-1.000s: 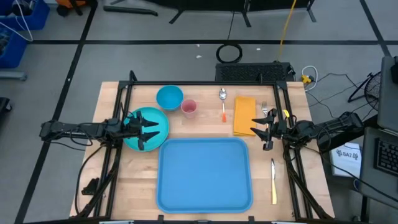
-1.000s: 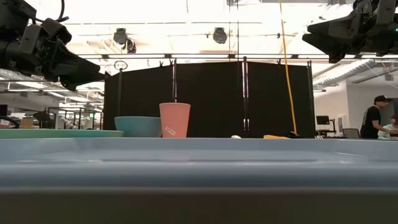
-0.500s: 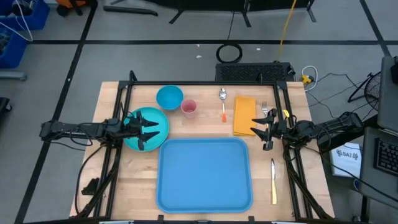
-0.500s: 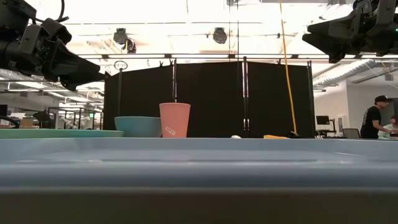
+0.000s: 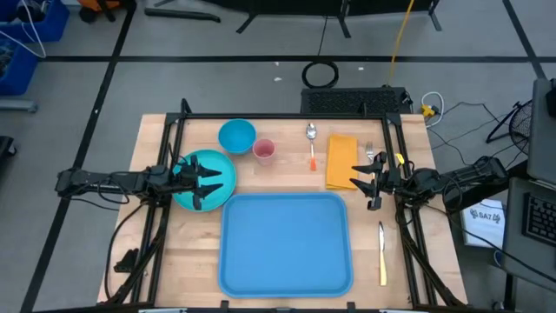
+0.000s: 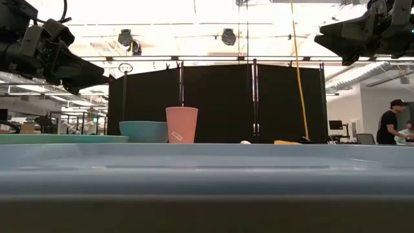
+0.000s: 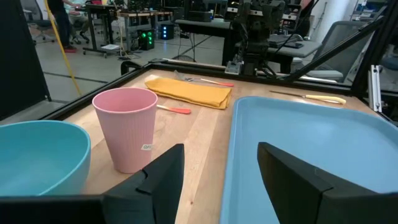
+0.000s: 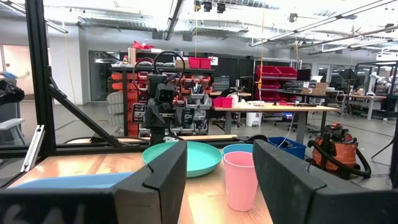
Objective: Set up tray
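The light-blue tray (image 5: pixel 286 243) lies flat on the table's near middle; its rim (image 6: pixel 207 169) fills the low view and its corner (image 7: pixel 298 143) shows in the left wrist view. My left gripper (image 5: pixel 211 181) hovers open above the teal plate (image 5: pixel 205 180), left of the tray. My right gripper (image 5: pixel 356 182) hovers open over the near end of the yellow-orange napkin (image 5: pixel 340 161), by the tray's far right corner. A blue bowl (image 5: pixel 236 136), pink cup (image 5: pixel 264 149), spoon (image 5: pixel 311 143), fork (image 5: pixel 371 153) and knife (image 5: pixel 381 253) rest on the table.
A black frame (image 5: pixel 287 116) borders the table's far, left and right sides. The bowl, cup, spoon and napkin sit in a row along the far side. The knife lies right of the tray. A person (image 6: pixel 391 123) stands far off in the room behind.
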Robot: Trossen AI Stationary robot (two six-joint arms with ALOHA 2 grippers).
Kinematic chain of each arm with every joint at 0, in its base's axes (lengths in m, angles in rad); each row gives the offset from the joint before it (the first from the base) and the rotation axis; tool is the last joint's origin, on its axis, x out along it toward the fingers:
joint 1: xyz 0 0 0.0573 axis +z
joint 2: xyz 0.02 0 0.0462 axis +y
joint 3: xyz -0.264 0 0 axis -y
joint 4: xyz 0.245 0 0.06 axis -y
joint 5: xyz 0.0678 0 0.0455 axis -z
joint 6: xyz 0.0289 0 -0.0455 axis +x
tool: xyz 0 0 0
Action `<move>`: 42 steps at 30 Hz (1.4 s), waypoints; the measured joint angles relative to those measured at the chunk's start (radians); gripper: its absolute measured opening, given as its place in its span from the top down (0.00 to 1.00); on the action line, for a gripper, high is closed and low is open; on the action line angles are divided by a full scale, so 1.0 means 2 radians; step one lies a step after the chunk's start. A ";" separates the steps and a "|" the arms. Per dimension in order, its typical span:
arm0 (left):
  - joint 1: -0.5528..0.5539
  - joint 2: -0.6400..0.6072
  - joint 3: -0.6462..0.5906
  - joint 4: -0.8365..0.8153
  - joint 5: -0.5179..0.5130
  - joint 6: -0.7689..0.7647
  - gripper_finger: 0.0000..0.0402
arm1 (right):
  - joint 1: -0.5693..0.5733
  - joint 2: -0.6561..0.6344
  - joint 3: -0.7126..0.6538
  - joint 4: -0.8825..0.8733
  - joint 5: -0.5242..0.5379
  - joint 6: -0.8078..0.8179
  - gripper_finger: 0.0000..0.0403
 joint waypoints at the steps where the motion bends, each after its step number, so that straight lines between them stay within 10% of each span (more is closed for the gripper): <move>1: 0.000 0.000 0.000 0.000 0.000 0.000 0.48 | 0.000 0.000 0.000 0.000 0.000 0.000 0.57; 16: 0.001 0.000 0.000 0.071 -0.067 0.351 0.48 | 0.000 0.000 0.000 0.000 0.000 0.000 0.57; 24: -0.002 0.000 0.000 0.176 -0.029 0.141 0.48 | 0.000 0.000 0.000 0.004 0.000 0.000 0.57; 32: 0.001 0.002 0.003 0.188 -0.117 0.067 0.48 | 0.000 0.000 0.000 0.004 0.000 0.000 0.57; 42: 0.110 0.219 0.254 -0.138 -0.088 -0.141 0.48 | 0.000 0.000 0.000 0.023 0.000 0.000 0.57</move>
